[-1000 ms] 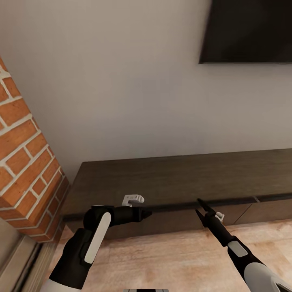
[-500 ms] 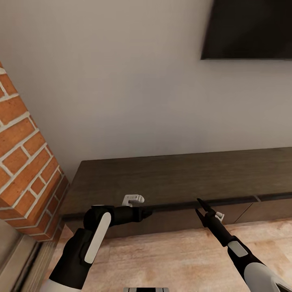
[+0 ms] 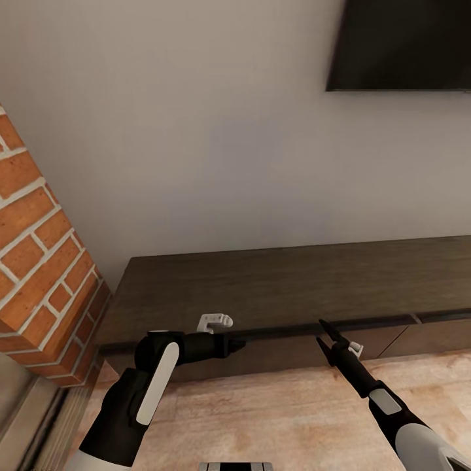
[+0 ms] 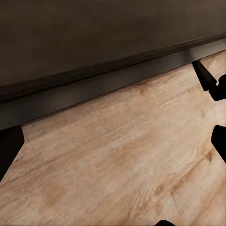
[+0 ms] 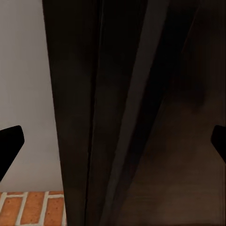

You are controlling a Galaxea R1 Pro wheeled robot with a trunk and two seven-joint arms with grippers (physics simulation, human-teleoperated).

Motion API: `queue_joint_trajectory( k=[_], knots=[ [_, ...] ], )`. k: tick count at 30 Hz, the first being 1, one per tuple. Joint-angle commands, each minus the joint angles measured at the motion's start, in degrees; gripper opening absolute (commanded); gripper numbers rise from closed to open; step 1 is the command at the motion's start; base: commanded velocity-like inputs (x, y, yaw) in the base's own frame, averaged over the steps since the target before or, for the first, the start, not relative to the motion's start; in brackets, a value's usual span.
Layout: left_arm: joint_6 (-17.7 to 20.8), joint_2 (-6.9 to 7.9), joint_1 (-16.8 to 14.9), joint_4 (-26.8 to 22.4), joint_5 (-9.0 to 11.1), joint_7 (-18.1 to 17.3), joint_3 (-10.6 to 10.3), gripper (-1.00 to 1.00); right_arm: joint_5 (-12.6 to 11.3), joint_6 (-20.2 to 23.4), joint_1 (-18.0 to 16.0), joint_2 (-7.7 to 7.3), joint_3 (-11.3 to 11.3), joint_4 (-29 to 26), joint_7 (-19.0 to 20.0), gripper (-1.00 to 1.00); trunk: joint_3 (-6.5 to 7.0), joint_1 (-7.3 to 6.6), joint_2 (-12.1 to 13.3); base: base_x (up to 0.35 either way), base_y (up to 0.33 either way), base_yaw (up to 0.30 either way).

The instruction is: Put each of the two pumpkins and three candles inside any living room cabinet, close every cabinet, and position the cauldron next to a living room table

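Cabinet (image 3: 294,288) runs along the wall, fronts flush. Brick pillar (image 3: 39,261) bounds its left end. Left gripper (image 3: 237,343) at the top's front edge, fingers spread. Right gripper (image 3: 323,336) likewise, fingers spread, over bare wood floor (image 3: 275,412).

The long dark brown cabinet (image 3: 294,288) stands on the pale wooden floor (image 3: 275,418), against the white wall (image 3: 196,144); its drawer fronts are shut.
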Motion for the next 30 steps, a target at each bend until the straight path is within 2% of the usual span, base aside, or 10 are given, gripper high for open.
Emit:
queue_joint_trajectory(
  k=[1,30],
  knots=[
    [0.20,-0.03,-0.03,-0.03,-0.59,-0.59,0.06,1.00,-0.41,0.49,-0.03,-0.02,0.04,0.04,0.09,1.00,-0.05,-0.01,-0.02,0.000,0.000,0.000],
    [0.20,-0.02,-0.03,-0.03,-0.59,-0.59,0.05,1.00,-0.25,0.39,-0.03,-0.06,0.26,-0.13,-0.59,1.00,-0.05,-0.01,-0.02,0.000,0.000,0.000]
  ],
)
